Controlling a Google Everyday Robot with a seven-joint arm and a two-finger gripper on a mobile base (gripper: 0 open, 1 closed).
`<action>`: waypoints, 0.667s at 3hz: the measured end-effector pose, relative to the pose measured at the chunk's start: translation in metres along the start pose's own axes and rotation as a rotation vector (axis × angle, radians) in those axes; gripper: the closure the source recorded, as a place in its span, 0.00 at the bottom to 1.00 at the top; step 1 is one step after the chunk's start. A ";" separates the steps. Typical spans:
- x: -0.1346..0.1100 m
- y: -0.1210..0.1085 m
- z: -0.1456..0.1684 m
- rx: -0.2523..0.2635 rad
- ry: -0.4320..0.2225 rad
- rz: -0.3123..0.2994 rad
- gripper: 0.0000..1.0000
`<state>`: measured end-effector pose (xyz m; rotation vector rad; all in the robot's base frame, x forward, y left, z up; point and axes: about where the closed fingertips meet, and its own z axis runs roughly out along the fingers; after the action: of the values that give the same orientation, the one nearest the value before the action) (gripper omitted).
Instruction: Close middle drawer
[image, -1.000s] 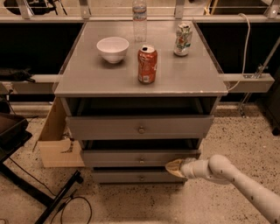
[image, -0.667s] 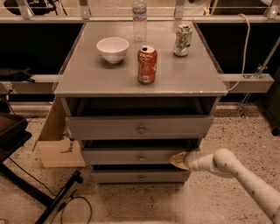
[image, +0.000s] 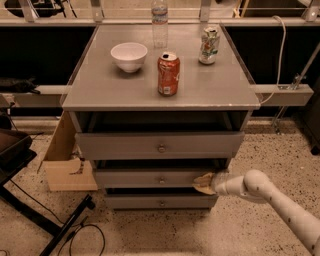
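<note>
Middle drawer (image: 150, 178) of three, one gripper (image: 202, 183) at its right end

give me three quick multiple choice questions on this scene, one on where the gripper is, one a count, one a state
1. Where is the gripper?
A. out of view
B. at the right end of the middle drawer front
C. raised high above everything

2. How many cans stand on the cabinet top?
A. one
B. two
C. four

3. How does the red can stand?
A. upright
B. on its side
C. crushed flat

Answers:
1 B, its tip sits by that front's right end.
2 B, the red can and a green and white can are the only cans there.
3 A, its opened top faces up.
</note>
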<state>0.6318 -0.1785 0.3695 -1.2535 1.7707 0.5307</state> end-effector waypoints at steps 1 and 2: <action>0.000 0.000 0.000 0.000 0.000 0.000 0.03; 0.000 0.003 -0.001 0.000 0.000 0.000 1.00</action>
<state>0.6291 -0.1782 0.3695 -1.2536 1.7707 0.5307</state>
